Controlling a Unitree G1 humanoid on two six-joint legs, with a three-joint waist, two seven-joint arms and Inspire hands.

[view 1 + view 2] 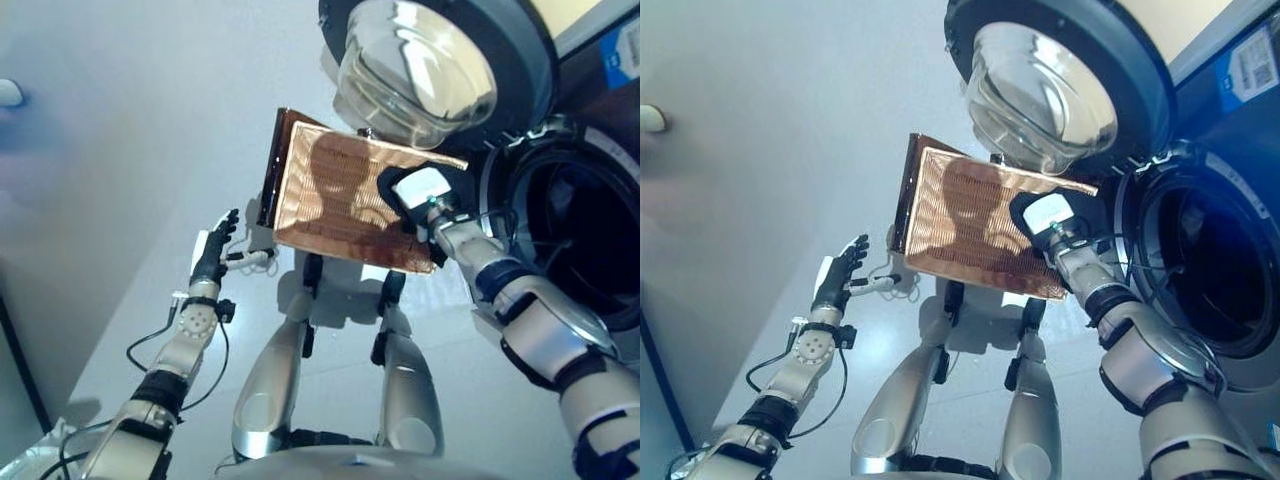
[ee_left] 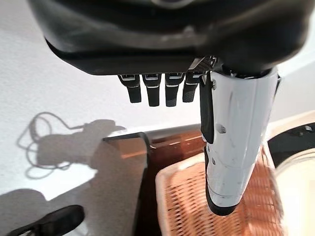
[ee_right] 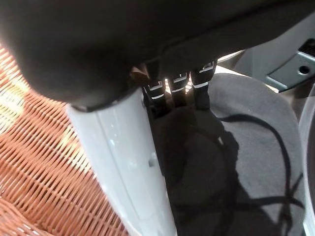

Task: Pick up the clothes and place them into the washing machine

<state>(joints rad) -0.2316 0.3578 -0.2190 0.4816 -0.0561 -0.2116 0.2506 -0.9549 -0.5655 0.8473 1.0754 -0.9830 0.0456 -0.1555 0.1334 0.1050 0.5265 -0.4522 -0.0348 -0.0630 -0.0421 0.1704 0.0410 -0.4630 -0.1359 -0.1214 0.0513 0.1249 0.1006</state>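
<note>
I read this as the pick-up: right robot hand spread over dark clothes at the wicker basket's right end, left robot hand spread idle; next, carry to the washing machine drum.

1. Washing machine, right side of both eye views: cut off by the right edge; drum interior dark, contents cannot be told.
2. Open door, top centre: rim cut by the top edge.
3. Wicker basket, centre: turned open side up toward the head camera, so its inside shows; dark clothes can be made out at its right end.
4. Right hand, on the basket's right edge: fingers are over the dark clothes, grip hidden; in its wrist view only the finger bases show, ends lost in shadow.
5. Pale object, far left edge: cut off, blurred, unidentifiable.
6. Dark shape, lower left of left wrist view: cropped, unclear.
</note>
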